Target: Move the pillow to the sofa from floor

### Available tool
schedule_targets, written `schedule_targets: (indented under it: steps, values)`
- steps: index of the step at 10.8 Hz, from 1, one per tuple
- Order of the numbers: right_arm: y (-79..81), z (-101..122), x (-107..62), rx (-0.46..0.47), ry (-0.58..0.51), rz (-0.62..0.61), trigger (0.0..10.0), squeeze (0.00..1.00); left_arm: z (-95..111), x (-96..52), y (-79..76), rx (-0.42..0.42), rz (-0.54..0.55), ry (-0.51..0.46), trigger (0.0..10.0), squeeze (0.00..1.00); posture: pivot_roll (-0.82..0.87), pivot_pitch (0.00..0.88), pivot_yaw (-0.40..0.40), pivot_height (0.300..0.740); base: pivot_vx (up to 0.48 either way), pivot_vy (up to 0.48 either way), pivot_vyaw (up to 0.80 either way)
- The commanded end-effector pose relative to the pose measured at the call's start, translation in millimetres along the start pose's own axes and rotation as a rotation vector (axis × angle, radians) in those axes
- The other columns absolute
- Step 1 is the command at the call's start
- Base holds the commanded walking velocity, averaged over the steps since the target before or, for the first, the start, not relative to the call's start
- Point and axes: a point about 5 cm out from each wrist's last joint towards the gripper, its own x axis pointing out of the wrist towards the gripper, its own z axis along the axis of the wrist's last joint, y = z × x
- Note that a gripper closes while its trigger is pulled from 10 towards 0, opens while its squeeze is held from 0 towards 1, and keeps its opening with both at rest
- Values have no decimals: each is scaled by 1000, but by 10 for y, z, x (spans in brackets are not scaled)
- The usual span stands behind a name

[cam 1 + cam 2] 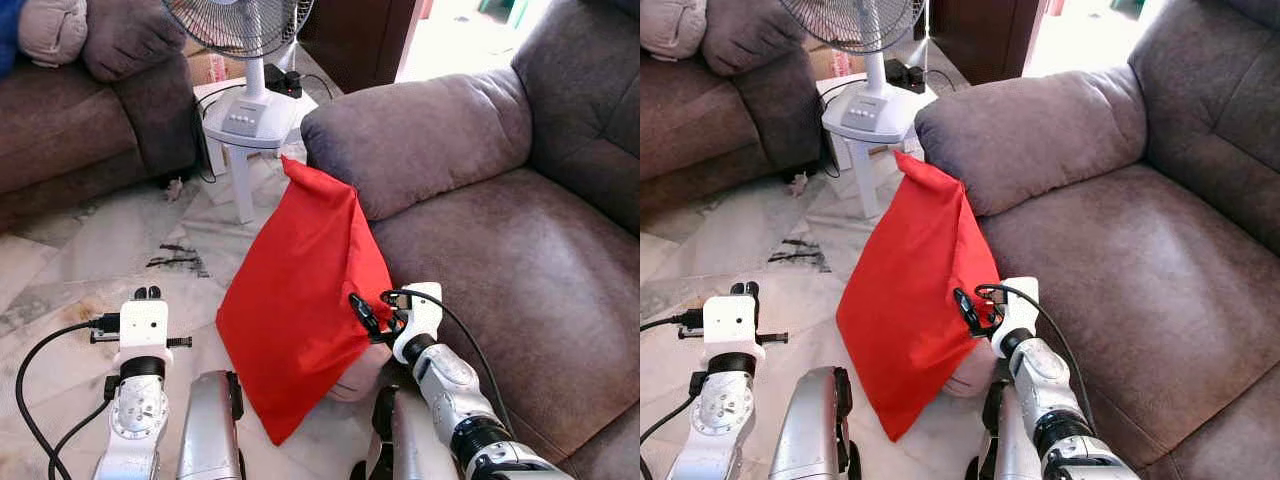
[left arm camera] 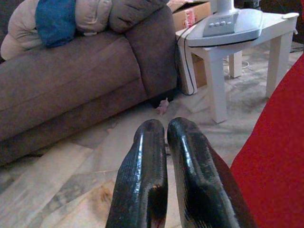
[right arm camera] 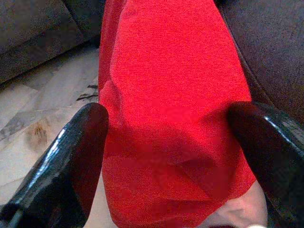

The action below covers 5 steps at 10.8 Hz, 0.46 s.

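A red pillow [image 1: 300,290] stands on the tiled floor, leaning against the front of the grey-brown sofa [image 1: 500,250] below its armrest. A pale inner cushion peeks out at its bottom corner. My right gripper [image 3: 170,114] is open, low at the pillow's sofa-side edge, with one black finger on each side of the red fabric [image 3: 171,71]. My left gripper [image 1: 148,293] is shut and empty, hovering over the floor to the left of the pillow. In the left wrist view its fingers [image 2: 142,180] point toward the other sofa, with the pillow [image 2: 275,156] beside them.
A white pedestal fan [image 1: 245,110] stands on a small white stool just behind the pillow, with cables and a power strip [image 1: 282,78] nearby. A second brown sofa [image 1: 80,140] with cushions lines the far left. Open tiled floor [image 1: 80,270] lies between.
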Motion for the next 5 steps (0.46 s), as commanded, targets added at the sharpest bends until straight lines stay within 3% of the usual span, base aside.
schedule_targets:
  steps: [1, 5]
  values:
    - [-27, -31, -19, -21, 17, -21, 10000, 0, -9, -14, -15, -18, -2, 11, 10000, 0, 167, 182, -92, 513, 0, 0, 0]
    - [-52, 64, 37, -49, -7, -116, 10000, 0, 19, -12, -59, -26, -5, 5, 10000, 0, 175, 185, -97, 513, 0, 0, 0]
